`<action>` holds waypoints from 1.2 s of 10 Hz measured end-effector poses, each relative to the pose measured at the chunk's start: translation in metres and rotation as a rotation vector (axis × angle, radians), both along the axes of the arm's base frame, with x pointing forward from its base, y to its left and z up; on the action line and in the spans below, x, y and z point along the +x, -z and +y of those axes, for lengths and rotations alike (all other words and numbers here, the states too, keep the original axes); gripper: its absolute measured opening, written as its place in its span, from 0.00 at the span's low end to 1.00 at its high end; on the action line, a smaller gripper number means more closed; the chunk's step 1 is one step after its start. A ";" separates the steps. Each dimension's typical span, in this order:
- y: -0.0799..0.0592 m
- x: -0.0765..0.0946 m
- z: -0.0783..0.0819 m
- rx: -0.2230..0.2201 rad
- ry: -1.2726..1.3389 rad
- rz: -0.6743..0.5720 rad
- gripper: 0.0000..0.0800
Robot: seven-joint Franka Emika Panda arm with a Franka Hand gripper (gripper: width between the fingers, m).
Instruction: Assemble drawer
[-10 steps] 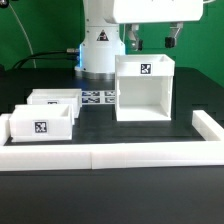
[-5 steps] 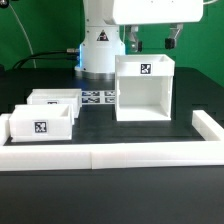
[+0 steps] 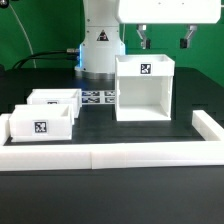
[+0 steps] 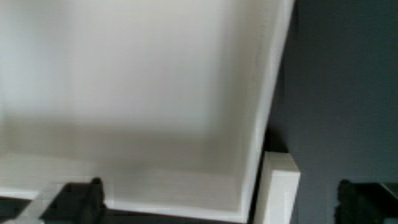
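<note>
The large white boxy drawer shell (image 3: 145, 88) stands upright on the black table, open side facing the front, with a square tag on its top edge. Two small white trays sit at the exterior view's left: the front one (image 3: 41, 124) shows a tag, the other (image 3: 55, 100) is behind it. My gripper (image 3: 163, 38) hangs open above the shell, fingers spread wide, holding nothing. In the wrist view the shell's white wall (image 4: 143, 90) fills most of the picture, and both dark fingertips (image 4: 75, 197) straddle its wall edge.
A low white border wall (image 3: 110, 155) runs along the table's front and up the exterior view's right side (image 3: 208, 126). The marker board (image 3: 97, 97) lies flat between the trays and the shell. The robot base (image 3: 100, 45) stands behind.
The gripper has moved toward the exterior view's right above the shell and its fingers have stayed wide open. The shell and trays have not moved.
</note>
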State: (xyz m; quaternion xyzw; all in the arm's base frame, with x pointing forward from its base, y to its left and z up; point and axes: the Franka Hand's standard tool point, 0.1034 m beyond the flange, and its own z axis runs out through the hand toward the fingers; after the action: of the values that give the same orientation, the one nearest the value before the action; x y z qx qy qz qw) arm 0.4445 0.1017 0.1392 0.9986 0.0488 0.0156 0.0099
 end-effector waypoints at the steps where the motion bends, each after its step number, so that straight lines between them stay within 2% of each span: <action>1: 0.000 0.001 -0.002 0.000 0.004 -0.001 0.81; 3: 0.001 0.000 -0.002 0.002 0.007 0.000 0.81; 4: 0.007 -0.005 -0.001 0.029 0.053 -0.005 0.81; 8: 0.023 -0.032 0.009 0.030 0.096 0.017 0.81; 12: 0.041 -0.044 0.013 0.036 0.104 0.021 0.81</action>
State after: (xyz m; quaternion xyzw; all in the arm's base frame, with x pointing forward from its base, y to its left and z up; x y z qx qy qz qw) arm 0.4006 0.1142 0.0987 1.0000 -0.0036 0.0054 -0.0076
